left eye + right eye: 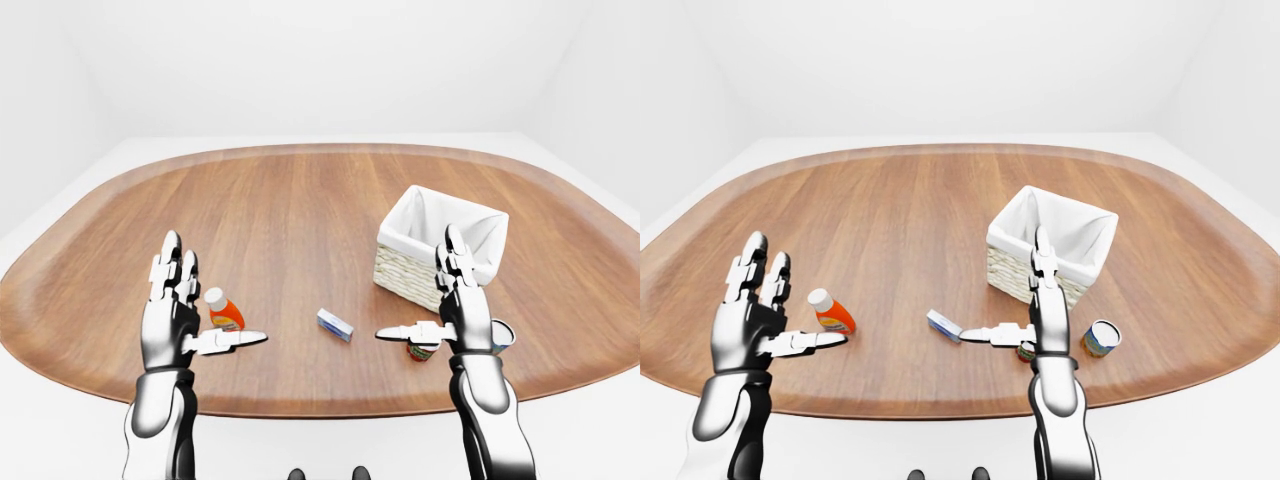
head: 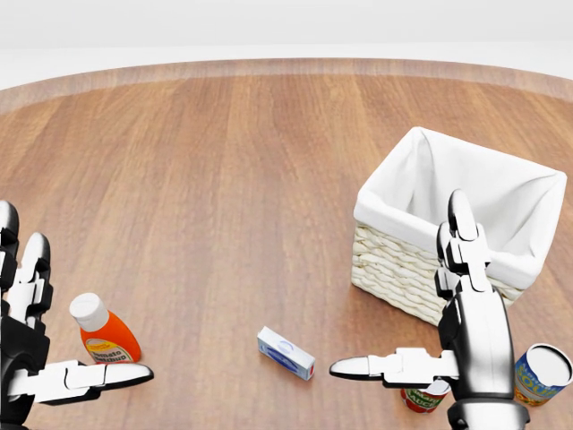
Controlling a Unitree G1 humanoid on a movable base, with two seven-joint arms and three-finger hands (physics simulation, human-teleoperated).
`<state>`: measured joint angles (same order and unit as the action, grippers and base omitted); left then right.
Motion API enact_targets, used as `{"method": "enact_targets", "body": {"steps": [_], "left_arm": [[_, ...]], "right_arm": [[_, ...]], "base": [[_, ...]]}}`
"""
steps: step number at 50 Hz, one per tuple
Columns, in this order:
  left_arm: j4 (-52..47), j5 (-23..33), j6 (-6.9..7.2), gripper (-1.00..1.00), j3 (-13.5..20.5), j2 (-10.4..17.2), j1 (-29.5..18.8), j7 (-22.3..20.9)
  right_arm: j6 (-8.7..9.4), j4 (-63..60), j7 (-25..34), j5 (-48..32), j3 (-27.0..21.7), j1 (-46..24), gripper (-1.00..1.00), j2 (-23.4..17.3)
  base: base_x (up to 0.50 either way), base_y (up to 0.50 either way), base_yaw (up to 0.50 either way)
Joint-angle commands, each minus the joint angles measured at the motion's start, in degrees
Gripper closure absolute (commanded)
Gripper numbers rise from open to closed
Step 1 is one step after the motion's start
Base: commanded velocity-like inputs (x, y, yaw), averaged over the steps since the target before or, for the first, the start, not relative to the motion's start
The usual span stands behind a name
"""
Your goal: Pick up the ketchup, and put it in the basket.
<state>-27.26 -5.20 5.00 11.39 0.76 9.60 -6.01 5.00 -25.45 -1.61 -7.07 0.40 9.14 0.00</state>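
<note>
Left hand: the left hand [image 1: 752, 318] is glossy silver-and-black segmented metal, fingers spread upright and thumb stretched sideways; it is wide open and grips nothing.
Right hand: the right hand [image 2: 466, 336] has the same jointed build, fingers pointing up, thumb reaching toward the view's left; it too is open and empty.
Ketchup: the ketchup [image 2: 103, 332] is an orange squeeze bottle with a white cap and a printed label, leaning on the table just right of the left hand; the thumb lies close under it, and whether they touch I cannot tell.
Basket: the basket [image 2: 452, 224] is square pale woven wicker with a smooth white cloth liner folded over its rim, standing above the right hand in the head view.
Table: the table [image 1: 300, 210] is a large rounded oval of brown wood grain with a darker edge.
Nearby things: a small blue-and-white box [image 2: 286, 352] lies flat between the hands; a red-labelled can [image 2: 423, 394] sits under the right thumb; a blue-labelled can [image 1: 1100, 337] stands to the right of that wrist.
View differences: the eye views show the whole table, both forearms and white walls; the head view crops the left hand at its edge, and the right hand covers part of the red can.
</note>
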Motion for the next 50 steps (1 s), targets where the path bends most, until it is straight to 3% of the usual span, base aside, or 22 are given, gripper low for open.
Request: {"method": "enact_targets", "body": {"steps": [1,3,9,14,27,50], "left_arm": [[3.8,0.9,0.0,-1.0,5.3,1.0,-0.3,-1.0],[4.8,1.2,-0.27,-1.0,6.0,1.1,-0.5,-1.2],[14.5,1.9,-6.12,-1.0,7.7,2.6,-2.6,-0.6],[22.3,2.1,-10.0,-1.0,7.6,4.3,-5.1,1.2],[36.5,1.9,-10.0,-1.0,6.6,7.9,-10.4,5.0],[58.2,1.9,-10.0,-1.0,3.3,11.7,-19.7,9.7]], "right_arm": [[0.0,-0.1,0.1,-0.2,-0.1,0.0,-1.0,0.0],[0.0,-0.2,0.1,-0.2,0.0,0.0,-1.0,0.1],[0.0,-0.1,0.1,-0.2,0.2,0.2,-1.0,0.1],[0.0,-0.3,0.2,-0.2,0.3,0.4,-1.0,0.0],[0.0,-1.2,0.3,-0.2,0.7,0.8,-1.0,0.0],[0.0,-1.2,0.3,-0.1,0.8,0.7,-1.0,0.1]], "base": [[0.0,0.0,0.0],[0.0,0.0,0.0],[0.0,0.0,0.0],[0.0,0.0,0.0],[0.0,0.0,0.0],[0.0,0.0,0.0]]}}
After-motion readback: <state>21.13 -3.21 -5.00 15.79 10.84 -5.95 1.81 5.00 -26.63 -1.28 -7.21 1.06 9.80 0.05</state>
